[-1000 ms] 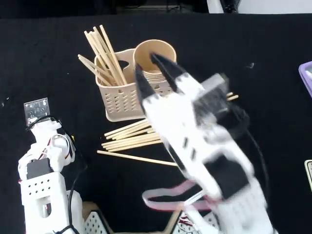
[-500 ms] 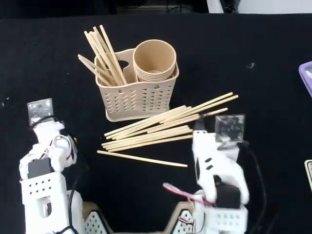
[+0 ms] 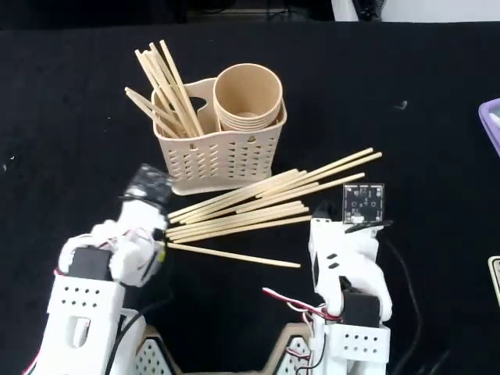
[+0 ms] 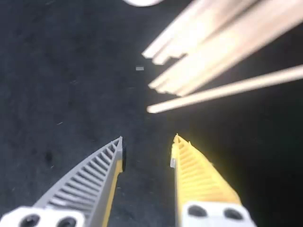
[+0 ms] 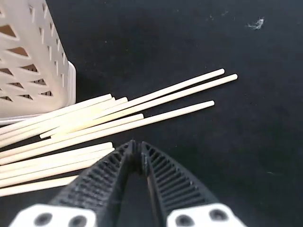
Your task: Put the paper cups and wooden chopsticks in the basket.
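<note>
Left arm swings in on the loose chopsticks (image 3: 250, 207), left gripper (image 4: 147, 138) spread apart just short of their ends. Right gripper (image 5: 138, 143) hangs pinched together, empty. Paper cups (image 3: 247, 94) already stand in the basket (image 3: 219, 160). Next, I reckon: straddle a stick and close. Black tabletop (image 3: 406, 70), purple object (image 3: 491, 117) at its edge.

Paper cups (image 3: 247, 94) and some chopsticks (image 3: 166, 84) stand in the basket (image 3: 220, 160) — loose chopsticks (image 3: 242, 211) lie beside it.

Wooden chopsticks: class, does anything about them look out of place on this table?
Yes. A loose pile of chopsticks lies fanned on the table beside the basket rather than inside it, with one stray stick apart.
</note>
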Robot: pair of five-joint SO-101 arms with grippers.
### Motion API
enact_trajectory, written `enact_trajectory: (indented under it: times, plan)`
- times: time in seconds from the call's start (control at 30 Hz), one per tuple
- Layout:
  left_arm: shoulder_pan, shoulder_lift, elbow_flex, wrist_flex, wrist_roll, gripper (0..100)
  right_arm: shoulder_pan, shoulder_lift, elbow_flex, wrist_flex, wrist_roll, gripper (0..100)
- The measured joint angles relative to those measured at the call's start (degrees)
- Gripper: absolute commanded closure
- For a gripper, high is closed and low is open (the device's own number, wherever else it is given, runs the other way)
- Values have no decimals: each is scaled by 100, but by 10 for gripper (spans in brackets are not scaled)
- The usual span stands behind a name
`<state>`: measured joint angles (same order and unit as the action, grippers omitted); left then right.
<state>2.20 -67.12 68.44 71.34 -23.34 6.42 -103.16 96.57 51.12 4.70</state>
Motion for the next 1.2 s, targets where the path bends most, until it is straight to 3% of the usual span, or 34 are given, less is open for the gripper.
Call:
enact_trajectory:
  times: [0.13,0.23,0.4,0.7,1.0,1.2]
  plan:
    - [413,0,-448,563,-229,820,0,0,0,0,0,986]
    - [484,229,-958,1116,-492,764,0,0,0,0,0,986]
    - [492,1371,-1688,1591,-870,748,0,0,0,9,0,986]
    - [1600,3789,-2048,818,-897,806,0,0,0,9,0,986]
    - [1855,3982,-2189,-580,-756,708,0,0,0,9,0,986]
    - [1881,3991,-2189,-782,-756,697,0,0,0,9,0,986]
